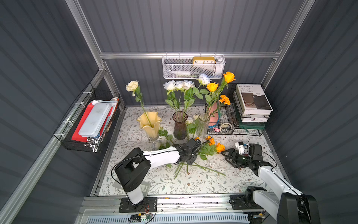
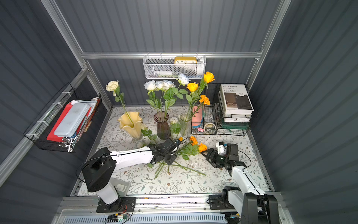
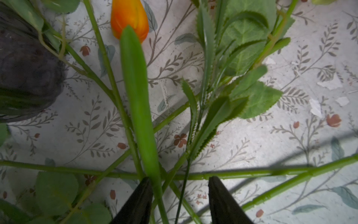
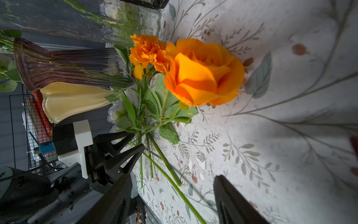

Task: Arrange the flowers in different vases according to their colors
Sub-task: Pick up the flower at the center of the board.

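Sorting partly done; picking from the loose flowers (image 1: 207,150) at centre frame. Reaching in with the left gripper (image 3: 179,180), spread open astride the stem of the orange tulip (image 3: 129,19), clamping nothing yet. Just beside an orange rose (image 4: 203,71), the right gripper (image 4: 172,177), likewise open and empty. Next, probably: close on that stem alone, lift clear of crossing stalks, carry to the clear vase (image 1: 203,124) right of centre. Underneath, a leaf-printed tablecloth (image 1: 193,186); around, grey ribbed walls (image 1: 193,25), a wire basket (image 1: 81,145) at left.

Both top views hang high by the arm bases, looking down over the whole table (image 1: 193,186). Wrist cams ride just behind the left end effector (image 3: 179,179) and right end effector (image 4: 172,178), close in. The orange rose (image 4: 203,71) ahead of the right one shows in both top views too.
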`<act>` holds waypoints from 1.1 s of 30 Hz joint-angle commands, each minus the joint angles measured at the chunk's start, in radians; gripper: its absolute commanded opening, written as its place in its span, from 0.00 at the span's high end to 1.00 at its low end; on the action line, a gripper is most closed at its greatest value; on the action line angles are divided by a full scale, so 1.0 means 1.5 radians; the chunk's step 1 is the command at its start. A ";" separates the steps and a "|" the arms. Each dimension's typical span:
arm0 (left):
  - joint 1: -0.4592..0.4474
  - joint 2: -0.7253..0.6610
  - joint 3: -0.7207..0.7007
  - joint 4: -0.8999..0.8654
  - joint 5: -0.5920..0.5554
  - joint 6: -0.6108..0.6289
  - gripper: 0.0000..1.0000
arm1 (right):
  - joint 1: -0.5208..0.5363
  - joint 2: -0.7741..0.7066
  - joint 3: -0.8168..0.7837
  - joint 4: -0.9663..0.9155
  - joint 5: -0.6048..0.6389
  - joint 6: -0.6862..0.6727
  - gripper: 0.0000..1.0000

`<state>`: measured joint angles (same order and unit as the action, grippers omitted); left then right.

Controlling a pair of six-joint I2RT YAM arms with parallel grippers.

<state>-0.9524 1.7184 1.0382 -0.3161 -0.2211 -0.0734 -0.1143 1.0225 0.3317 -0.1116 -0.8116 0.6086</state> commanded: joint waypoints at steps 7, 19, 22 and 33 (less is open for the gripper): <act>-0.003 -0.032 -0.003 0.009 -0.003 0.013 0.49 | 0.002 -0.002 -0.008 0.008 -0.008 -0.003 0.28; -0.003 0.003 0.000 0.024 0.027 0.022 0.53 | 0.002 -0.001 -0.008 0.009 -0.008 -0.003 0.28; -0.003 0.018 -0.002 0.029 0.036 0.022 0.56 | 0.002 -0.004 -0.008 0.007 -0.007 -0.003 0.28; -0.003 0.036 0.001 0.044 0.032 0.028 0.76 | 0.002 -0.005 -0.009 0.007 -0.005 -0.002 0.28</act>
<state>-0.9524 1.7535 1.0348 -0.2539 -0.1810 -0.0441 -0.1139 1.0222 0.3271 -0.1040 -0.8112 0.6086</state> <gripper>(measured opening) 0.252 0.717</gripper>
